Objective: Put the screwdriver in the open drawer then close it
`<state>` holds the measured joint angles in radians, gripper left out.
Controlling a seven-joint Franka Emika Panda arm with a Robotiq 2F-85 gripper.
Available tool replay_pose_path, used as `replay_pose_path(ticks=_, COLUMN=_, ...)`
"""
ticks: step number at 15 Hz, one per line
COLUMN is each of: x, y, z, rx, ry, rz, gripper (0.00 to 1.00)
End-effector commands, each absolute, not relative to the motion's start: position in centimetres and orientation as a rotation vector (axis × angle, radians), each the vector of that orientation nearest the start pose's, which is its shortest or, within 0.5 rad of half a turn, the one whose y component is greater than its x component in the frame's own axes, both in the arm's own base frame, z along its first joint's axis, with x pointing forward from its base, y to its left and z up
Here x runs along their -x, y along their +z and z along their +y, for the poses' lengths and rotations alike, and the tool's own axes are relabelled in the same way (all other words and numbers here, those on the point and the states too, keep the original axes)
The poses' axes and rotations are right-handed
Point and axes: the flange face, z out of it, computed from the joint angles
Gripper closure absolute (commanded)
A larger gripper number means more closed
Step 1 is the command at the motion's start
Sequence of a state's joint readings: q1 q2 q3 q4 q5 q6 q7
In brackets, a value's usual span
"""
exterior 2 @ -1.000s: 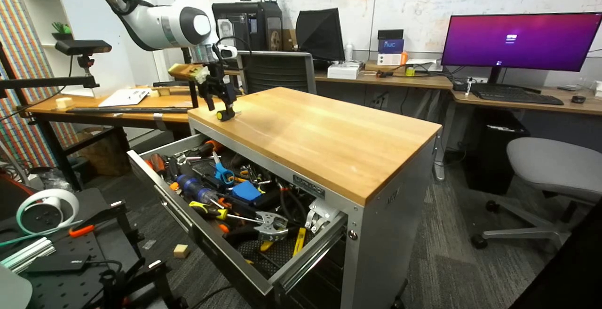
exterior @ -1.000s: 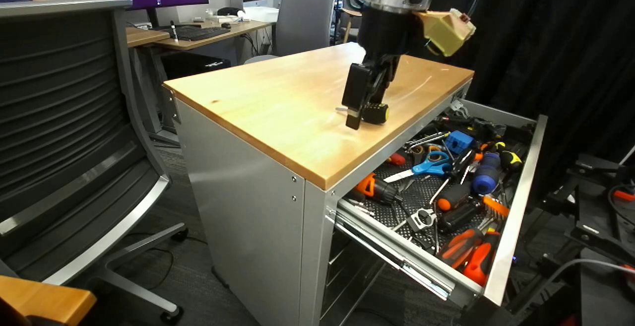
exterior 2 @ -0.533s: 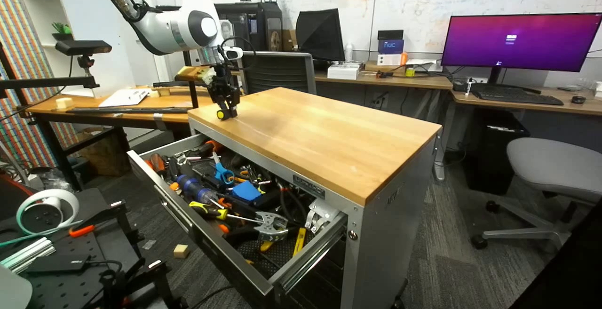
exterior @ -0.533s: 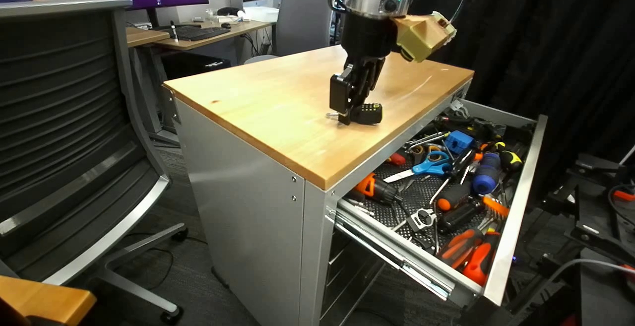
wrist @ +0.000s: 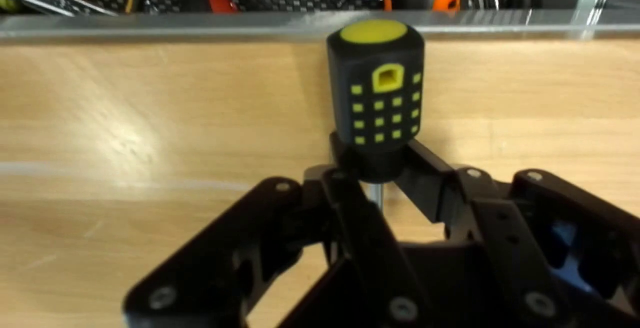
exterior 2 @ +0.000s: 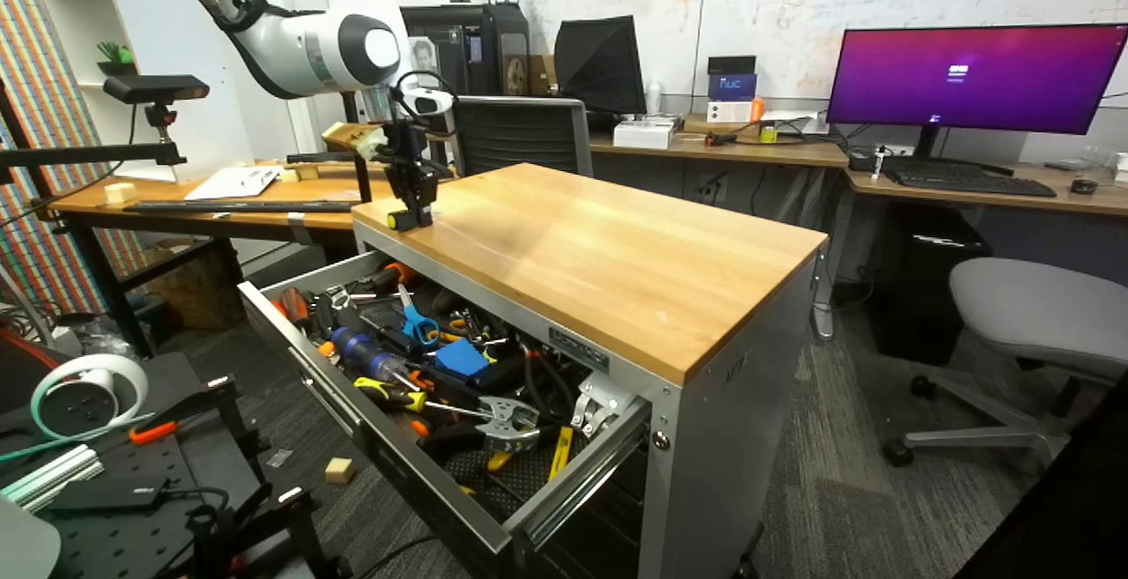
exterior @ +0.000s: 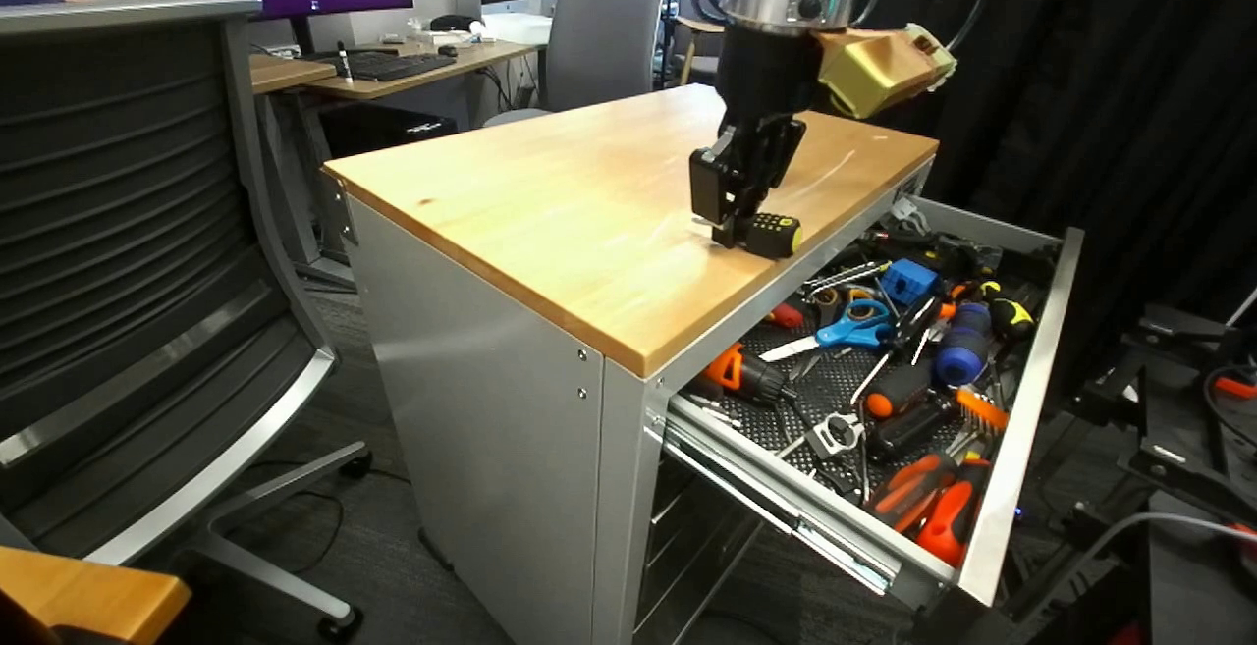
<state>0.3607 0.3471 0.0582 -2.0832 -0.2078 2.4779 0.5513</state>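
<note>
Gripper (wrist: 378, 161): clenched on the neck of the screwdriver (wrist: 377, 98), its fingers (wrist: 427, 168) pressed to both sides.
Handle (wrist: 380, 118): black with a yellow cap, pointed toward the drawer (exterior: 1026, 409); its end is seen to overlap a metal edge (wrist: 200, 26) in the wrist view.
Shaft (wrist: 376, 195): only a short metal stretch is seen; the tip cannot be made out.
Wooden top (exterior: 511, 203): lies beneath the screwdriver; whether it is touched cannot be told.
Shift: compared with half a second ago, gripper and screwdriver are found nearer the drawer-side edge in both exterior views, the grasp only just made. The carry toward the drawer is judged to be under way.
Drawer: pulled well out of the cabinet (exterior: 491, 350), unmoved over the same interval; neither the placing nor the closing is done yet.
Contents: crowded, with blue scissors (exterior: 854, 324) and a blue block (exterior: 908, 280) among other tools (exterior: 901, 392). Some bare mat (exterior: 825, 395) is visible near the scissors; a drop there is judged sensible.
Next move: some lift is probably needed so that the edge is cleared, then the screwdriver is to be brought over the drawer and let go low.
Risk: if it is left perched on the other tools, the drawer may be jammed when pushed in.
</note>
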Motion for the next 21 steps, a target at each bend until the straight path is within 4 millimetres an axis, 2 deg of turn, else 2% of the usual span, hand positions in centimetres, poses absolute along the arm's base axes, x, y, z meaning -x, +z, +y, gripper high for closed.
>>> replay_pose_path(ticks=1, x=-47.7, y=25.5, z=22.4, rx=3.210, ry=-0.003, rz=0.027, gripper=0.92)
replay_pose_path(ticks=5, x=-43.9, y=24.9, z=21.8, rx=3.154, ry=0.057, rz=0.038, gripper=0.91)
replay_pose_path(ticks=6, x=-43.2, y=24.4, z=21.7, rx=3.151, ry=0.082, rz=0.045, gripper=0.66)
replay_pose_path(ticks=7, x=-42.6, y=24.0, z=21.6, rx=3.143, ry=0.098, rz=0.050, gripper=0.46)
replay_pose_path(ticks=8, x=-42.3, y=23.7, z=21.5, rx=3.139, ry=0.110, rz=0.054, gripper=0.42)
replay_pose_path(ticks=13, x=-42.1, y=22.8, z=21.0, rx=3.099, ry=0.148, rz=0.059, gripper=0.01)
replay_pose_path(ticks=15, x=-41.8, y=22.3, z=20.6, rx=3.082, ry=0.205, rz=0.071, gripper=0.00)
replay_pose_path(ticks=17, x=-40.4, y=21.2, z=20.1, rx=3.086, ry=0.338, rz=0.087, gripper=0.00)
replay_pose_path(ticks=21, x=-35.5, y=19.6, z=20.0, rx=3.023, ry=0.723, rz=0.045, gripper=0.00)
